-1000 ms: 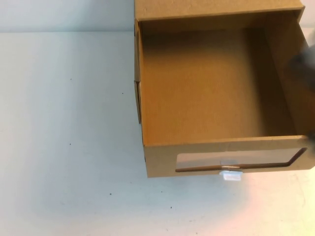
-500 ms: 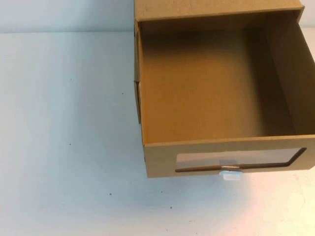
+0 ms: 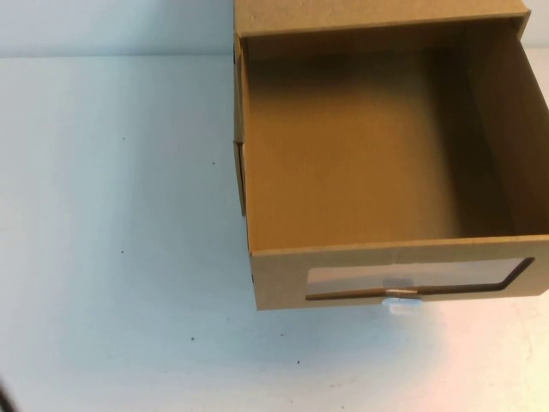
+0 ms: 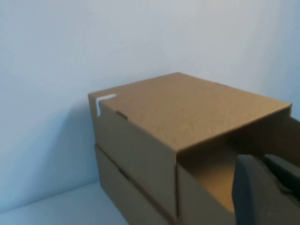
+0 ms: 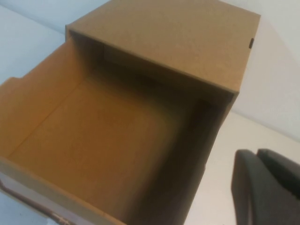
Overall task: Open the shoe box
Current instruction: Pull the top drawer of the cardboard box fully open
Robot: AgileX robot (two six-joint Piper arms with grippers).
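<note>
Pale, bare table (image 3: 111, 215) fills the high view, meeting a light wall along its far edge. On the right half of the table, toward the far edge, sits the brown cardboard shoe box (image 3: 257, 292), a drawer-style one. Its outer sleeve (image 3: 377, 15) lies against the far edge. Its drawer (image 3: 360, 163) stands drawn well out of the sleeve toward the near edge and runs off the frame's right border. The drawer's inside is empty cardboard. The drawer's front panel has a clear window (image 3: 403, 276), and a small white pull tab (image 3: 403, 305) sits just under it.

My right claw (image 5: 267, 187) is out of the high view. Its wrist camera shows it raised off the box's right side, looking down into the open drawer. It is clenched on nothing and touches neither the box nor the tab. My left claw (image 4: 265, 187) is almost wholly out of the high view, hanging off the box's left side and apart from it. Whether it is released or clenched I cannot tell.

I judge the opening itself done, since the drawer's floor is almost fully exposed. The step in hand looks like the retreat. The next move calls only for keeping both arms clear of the cardboard, so the drawer is not nudged back in.
</note>
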